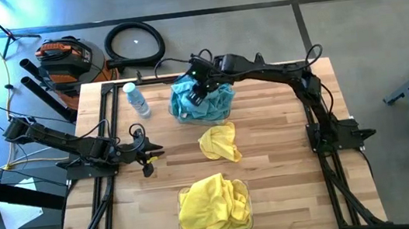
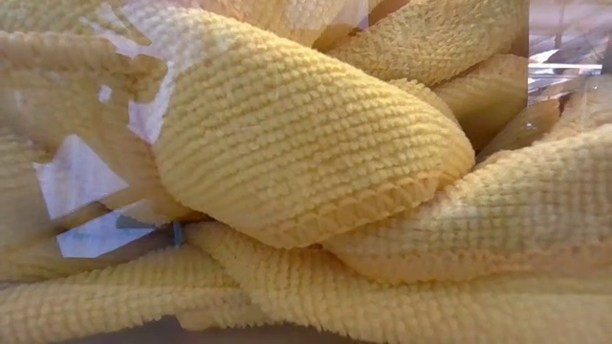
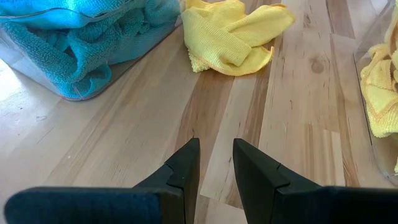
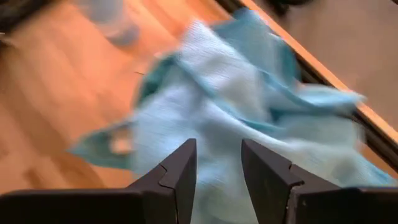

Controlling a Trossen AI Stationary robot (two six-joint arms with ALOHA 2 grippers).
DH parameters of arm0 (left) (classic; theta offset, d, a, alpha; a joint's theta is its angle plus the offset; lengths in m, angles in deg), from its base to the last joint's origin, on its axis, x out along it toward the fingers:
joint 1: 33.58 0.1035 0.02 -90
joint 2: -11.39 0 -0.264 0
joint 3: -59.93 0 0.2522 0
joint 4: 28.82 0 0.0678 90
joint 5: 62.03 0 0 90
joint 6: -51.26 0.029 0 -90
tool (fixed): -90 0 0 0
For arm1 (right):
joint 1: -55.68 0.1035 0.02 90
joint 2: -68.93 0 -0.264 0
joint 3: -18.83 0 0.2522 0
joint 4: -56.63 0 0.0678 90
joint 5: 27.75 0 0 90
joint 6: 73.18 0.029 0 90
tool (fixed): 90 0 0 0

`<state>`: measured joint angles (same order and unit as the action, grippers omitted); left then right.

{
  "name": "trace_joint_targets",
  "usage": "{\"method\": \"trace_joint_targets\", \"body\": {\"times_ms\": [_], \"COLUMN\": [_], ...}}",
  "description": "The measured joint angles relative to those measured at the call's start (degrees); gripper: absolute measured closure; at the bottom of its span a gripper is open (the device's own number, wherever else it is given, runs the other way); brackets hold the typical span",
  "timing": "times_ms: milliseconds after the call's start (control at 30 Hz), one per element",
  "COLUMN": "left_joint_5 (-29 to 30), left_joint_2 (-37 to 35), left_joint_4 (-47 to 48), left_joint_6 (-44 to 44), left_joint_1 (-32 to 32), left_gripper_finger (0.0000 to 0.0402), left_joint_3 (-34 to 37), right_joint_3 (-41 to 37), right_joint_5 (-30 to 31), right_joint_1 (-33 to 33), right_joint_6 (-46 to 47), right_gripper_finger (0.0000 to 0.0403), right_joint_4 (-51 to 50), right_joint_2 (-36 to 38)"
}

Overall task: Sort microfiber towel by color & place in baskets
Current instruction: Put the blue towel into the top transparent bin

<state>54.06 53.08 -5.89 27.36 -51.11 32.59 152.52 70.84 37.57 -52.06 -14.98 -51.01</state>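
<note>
The right hand (image 1: 200, 93) is held open and empty over the teal-filled basket (image 1: 201, 101). One yellow towel (image 1: 220, 142) is left mid-bench, to be gathered next into the yellow basket (image 1: 214, 204); the left hand (image 1: 148, 149) is parked open.

A heap of teal-blue microfiber towels (image 4: 249, 118) is seen right past the right gripper (image 4: 217, 165), whose two dark fingers (image 4: 180, 171) are parted with a gap between them. Wooden table (image 4: 56, 106) is seen beside the heap. A clear water bottle (image 4: 112, 18), pretty blurred, is glimpsed beyond the heap.
</note>
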Motion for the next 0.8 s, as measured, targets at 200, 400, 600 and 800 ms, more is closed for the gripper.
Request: {"method": "trace_joint_targets", "body": {"times_ms": [200, 400, 600, 800], "left_joint_5": [0.0, 0.0, 0.0, 0.0], "left_joint_2": [0.0, 0.0, 0.0, 0.0], "left_joint_4": [0.0, 0.0, 0.0, 0.0], "left_joint_6": [0.0, -1.0, -1.0, -1.0], "left_joint_1": [0.0, 0.0, 0.0, 0.0], "left_gripper_finger": [0.0316, 0.0316, 0.0316, 0.0316], "left_joint_3": [0.0, 0.0, 0.0, 0.0], "right_joint_3": [-4.1, -8.3, -8.0, -8.3], "right_joint_5": [-1.4, -4.2, -6.4, -6.9], "right_joint_1": [1.0, 0.0, -0.4, -0.7], "right_joint_6": [-3.1, -3.4, -3.2, -3.1], "right_gripper_finger": [0.0279, 0.0279, 0.0279, 0.0279], "right_joint_4": [9.3, 13.4, 14.7, 14.6], "right_joint_2": [-2.5, -9.4, -15.1, -13.4]}}
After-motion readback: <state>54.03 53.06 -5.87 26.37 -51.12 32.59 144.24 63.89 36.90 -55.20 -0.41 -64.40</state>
